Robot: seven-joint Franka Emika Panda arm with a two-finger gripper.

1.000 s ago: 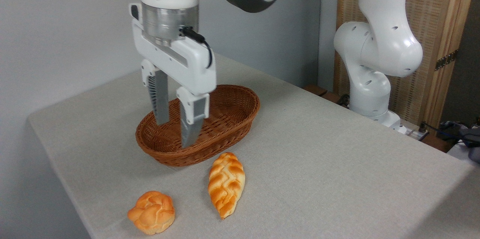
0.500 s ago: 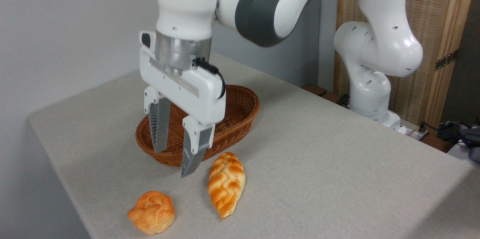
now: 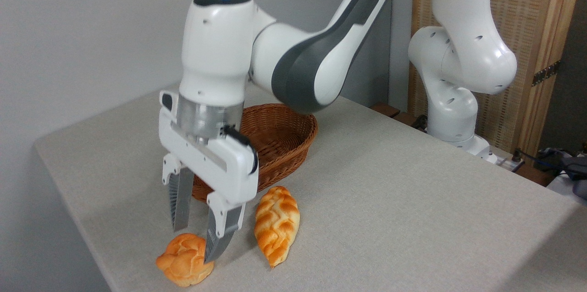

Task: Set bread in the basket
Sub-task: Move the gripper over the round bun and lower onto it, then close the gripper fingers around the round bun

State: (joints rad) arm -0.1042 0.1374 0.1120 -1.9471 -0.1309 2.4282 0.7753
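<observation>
No text, label, brand, number or sign can be read anywhere in this view: the robot arm (image 3: pixel 316 58) carries no legible marking.

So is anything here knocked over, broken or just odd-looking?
Nothing stands out. The basket sits upright on the table, with no bread visible inside. The bun and the braided loaf lie intact on the cloth in front of it. The open gripper hangs just above the bun.
</observation>
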